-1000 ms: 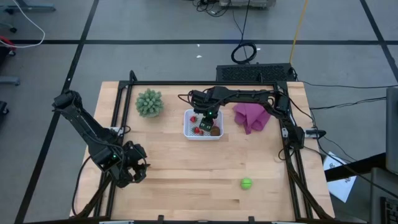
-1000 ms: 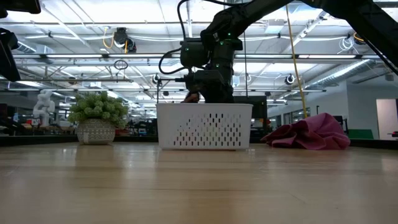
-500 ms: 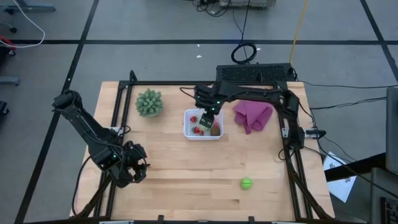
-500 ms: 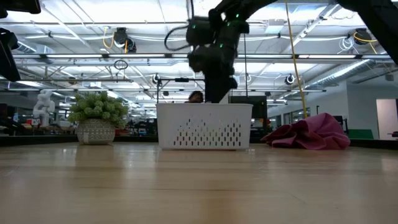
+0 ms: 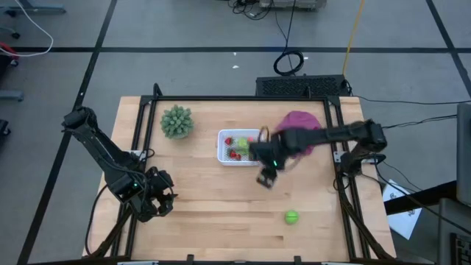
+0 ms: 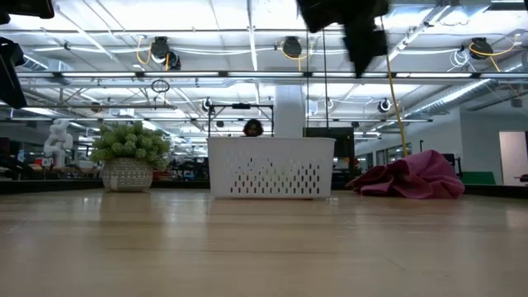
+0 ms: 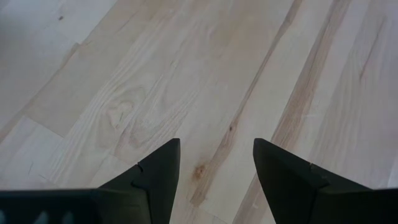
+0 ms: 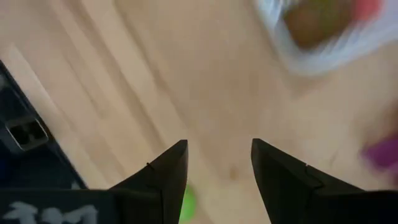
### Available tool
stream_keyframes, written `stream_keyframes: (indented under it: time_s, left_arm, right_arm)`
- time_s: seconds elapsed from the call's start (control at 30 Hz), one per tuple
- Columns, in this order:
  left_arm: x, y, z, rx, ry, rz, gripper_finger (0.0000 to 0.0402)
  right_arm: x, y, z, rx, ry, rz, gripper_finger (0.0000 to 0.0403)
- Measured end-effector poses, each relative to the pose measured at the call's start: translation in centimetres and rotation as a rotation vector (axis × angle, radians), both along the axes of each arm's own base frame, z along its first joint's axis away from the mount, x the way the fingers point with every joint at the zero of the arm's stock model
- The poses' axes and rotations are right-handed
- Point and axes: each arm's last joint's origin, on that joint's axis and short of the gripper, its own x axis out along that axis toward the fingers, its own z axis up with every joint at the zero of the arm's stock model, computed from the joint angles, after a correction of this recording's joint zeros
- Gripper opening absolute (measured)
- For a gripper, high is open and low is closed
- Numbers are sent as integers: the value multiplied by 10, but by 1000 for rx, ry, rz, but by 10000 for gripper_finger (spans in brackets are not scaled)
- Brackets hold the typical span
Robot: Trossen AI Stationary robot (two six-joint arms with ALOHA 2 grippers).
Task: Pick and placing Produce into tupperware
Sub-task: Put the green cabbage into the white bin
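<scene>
The white perforated tupperware [image 5: 234, 149] stands mid-table and holds red bits [image 5: 232, 153] and a green piece [image 5: 242, 142]. In the right wrist view it is a blur [image 8: 323, 37] with something brown inside. One bright green piece [image 5: 292, 217] lies alone on the wood near the near edge, and also shows in the right wrist view [image 8: 186, 202]. My right gripper [image 5: 263, 179] hangs open and empty over bare table, just nearer than the tupperware [image 8: 217, 168]. My left gripper [image 5: 158, 200] waits open by the near left corner [image 7: 216, 168].
A spiky grey-green plant in a pot [image 5: 176, 121] stands left of the tupperware. A purple cloth [image 5: 298, 121] lies to its right, partly under my right arm. A black frame rail [image 5: 221, 98] runs along the far and side edges. Bare wood lies around the green piece.
My right gripper has risen out of the tupperware and swung toward the table's near edge and a little right. It now hangs over bare wood in front of the container. The tupperware has stayed in place.
</scene>
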Motion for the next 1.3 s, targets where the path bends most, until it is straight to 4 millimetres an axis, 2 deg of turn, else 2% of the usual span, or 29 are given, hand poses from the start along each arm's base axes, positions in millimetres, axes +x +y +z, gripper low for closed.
stream_keyframes:
  time_s: [0.1,0.23,0.33,0.47,0.67,0.97,1.3]
  left_arm:
    - [0,0,0,-3,4,-1,207]
    - [0,0,0,-4,5,-2,207]
    - [0,0,0,-5,4,-2,207]
    - [0,0,0,-21,0,19,207]
    - [2,-3,1,-47,-21,20,207]
    - [3,-4,2,-41,-31,-18,207]
    - [3,-4,1,-26,-25,-37,207]
  right_arm:
    - [-22,35,-18,10,103,-46,169]
    - [-55,72,-41,-6,224,-102,169]
    - [-75,90,-53,-12,254,-159,169]
    - [-88,106,-59,26,222,-240,169]
    - [-95,116,-64,48,258,-376,169]
    - [-84,121,-64,151,174,-433,169]
    - [-83,115,-106,266,162,-475,169]
